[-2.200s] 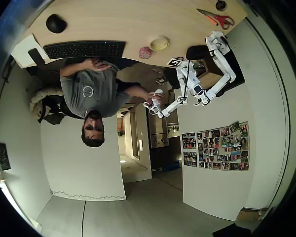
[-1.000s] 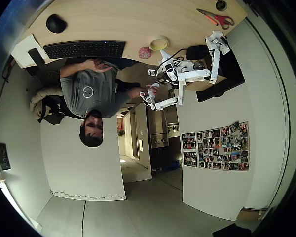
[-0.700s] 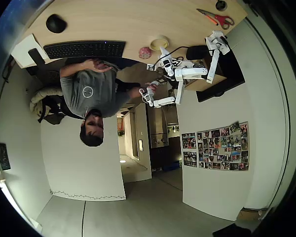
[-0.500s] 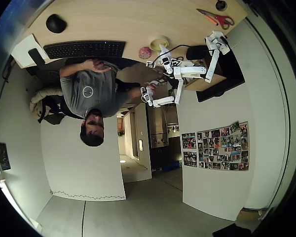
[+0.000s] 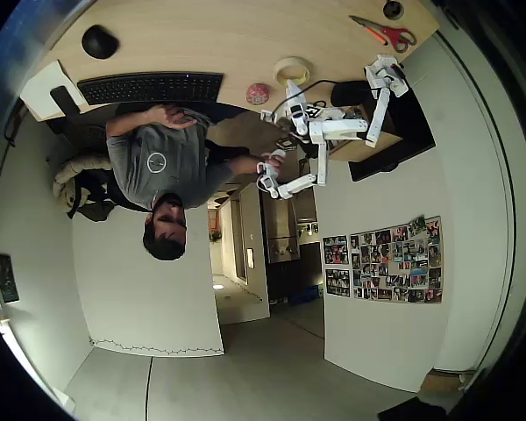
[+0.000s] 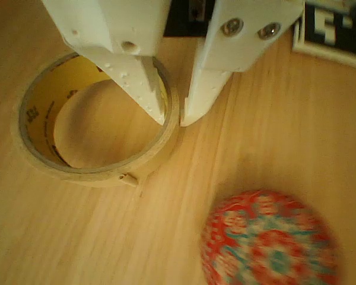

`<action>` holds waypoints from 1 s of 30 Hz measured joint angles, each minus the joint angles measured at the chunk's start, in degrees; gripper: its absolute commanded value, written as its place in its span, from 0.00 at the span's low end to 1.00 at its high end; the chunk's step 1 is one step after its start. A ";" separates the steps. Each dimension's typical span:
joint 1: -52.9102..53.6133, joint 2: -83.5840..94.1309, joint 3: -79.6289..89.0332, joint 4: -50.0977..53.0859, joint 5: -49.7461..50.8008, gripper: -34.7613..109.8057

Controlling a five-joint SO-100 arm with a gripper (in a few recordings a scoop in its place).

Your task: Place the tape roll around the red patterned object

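Note:
The tape roll (image 6: pixel 47 160), a pale yellow ring, lies flat on the wooden table (image 6: pixel 77 237). My gripper (image 6: pixel 173 119) is shut on its right wall, with one white finger inside the ring and the other outside. The red patterned object (image 6: pixel 270 243) sits at the lower right of the wrist view, apart from the ring. In the overhead view the tape roll (image 5: pixel 291 68) lies up and to the right of the red patterned object (image 5: pixel 258 93), and my gripper (image 5: pixel 292 85) reaches it from below.
Red-handled scissors (image 5: pixel 386 33) lie at the table's top right corner. A keyboard (image 5: pixel 151 87) and a mouse (image 5: pixel 99 41) are on the left. A person (image 5: pixel 162 167) sits at the table's edge. A black-and-white marker card (image 6: pixel 332 29) lies beside my fingers.
The arm swung left from its folded pose to the tape roll. The fingers closed on its wall, and the ring has shifted slightly up and right.

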 measured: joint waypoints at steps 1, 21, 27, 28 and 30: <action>0.00 1.93 0.62 0.44 -0.97 0.24; -9.84 -3.69 -29.27 16.88 -26.46 0.24; -11.51 -6.42 -36.56 18.02 -32.43 0.24; -11.25 -7.03 -37.27 18.02 -32.78 0.24; -10.81 -8.17 -39.11 18.11 -33.31 0.24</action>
